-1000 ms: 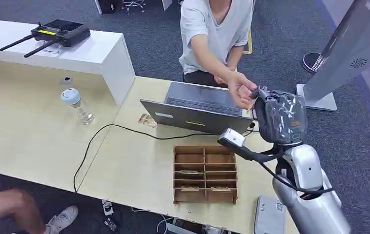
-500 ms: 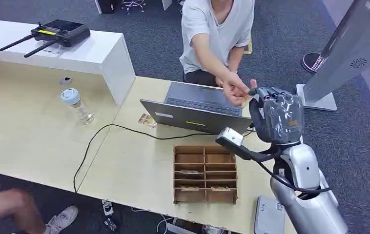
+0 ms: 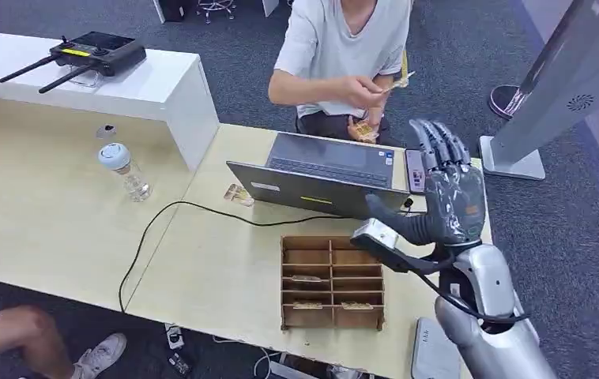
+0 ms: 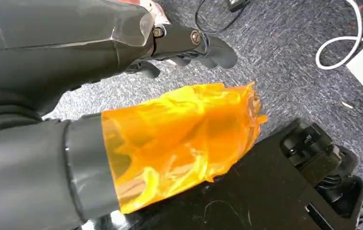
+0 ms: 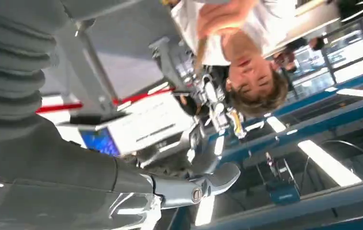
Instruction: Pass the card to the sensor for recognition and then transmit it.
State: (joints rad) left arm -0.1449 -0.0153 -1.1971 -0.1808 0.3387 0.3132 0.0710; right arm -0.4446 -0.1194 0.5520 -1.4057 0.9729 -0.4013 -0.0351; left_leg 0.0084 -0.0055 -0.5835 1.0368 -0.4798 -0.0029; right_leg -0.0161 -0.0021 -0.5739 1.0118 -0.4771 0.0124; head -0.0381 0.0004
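My right hand (image 3: 448, 189) is raised over the desk's right end, fingers spread and pointing up, holding nothing. Its thumb (image 5: 203, 184) sticks out with nothing against it in the right wrist view. The small tan card (image 3: 401, 78) is pinched in the hand (image 3: 362, 89) of a person in a white shirt behind the desk, well beyond my hand; the same card (image 5: 200, 50) appears in the right wrist view. The person's other hand holds more cards (image 3: 362, 129). My left hand (image 4: 122, 62) hangs over grey carpet, orange film around its thumb (image 4: 179, 139), fingers loose and holding nothing.
An open laptop (image 3: 320, 170) sits just left of my right hand, a dark phone-like device (image 3: 415, 170) beside it. A wooden compartment rack (image 3: 332, 282) and a white device (image 3: 435, 351) lie near the front edge. A water bottle (image 3: 125, 170) and black cable (image 3: 154, 229) lie left.
The person took the card from my right hand and drew it back toward their chest. My right hand went from curled around the card to spread wide and raised slightly.
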